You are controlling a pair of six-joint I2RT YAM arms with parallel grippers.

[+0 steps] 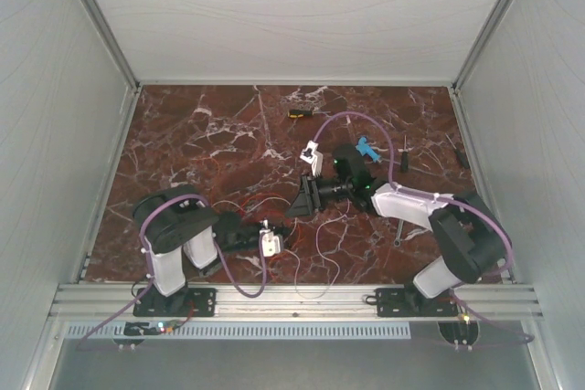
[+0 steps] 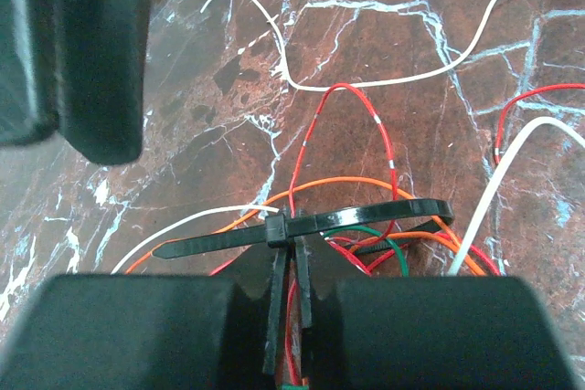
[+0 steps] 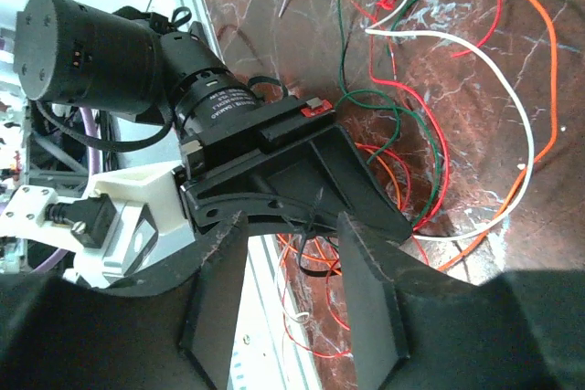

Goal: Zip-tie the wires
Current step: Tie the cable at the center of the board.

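Left wall (image 1: 55, 134): plain white panel, metal post at its far corner.
Left arm (image 1: 174, 230): folded low at the table's near-left corner, reaching right.
Left gripper (image 2: 288, 317): fingers pressed together on the zip tie (image 2: 366, 217), whose strap runs down into their seam.
Zip tie: black, drawn into a flat loop just ahead of those fingers. It lies among the strands, and I cannot tell which ones it encloses.
Wires (image 2: 343, 86): red, white, orange and green, in a loose tangle on the table between the two grippers, near the front centre.
Table (image 1: 183, 143): dark red marble with white veins.
Rail (image 1: 292, 299): metal, along the near edge.
Back wall (image 1: 292, 15): white, bare.
Right gripper (image 3: 292, 253): fingers apart, holding nothing, pointed at the left gripper's tip and close to it.
Tool (image 1: 300, 113): yellow and black, at the far centre.
Blue piece (image 1: 368, 147): right of centre, beside the right arm (image 1: 457, 235).
Right wall (image 1: 539, 134): white panel.
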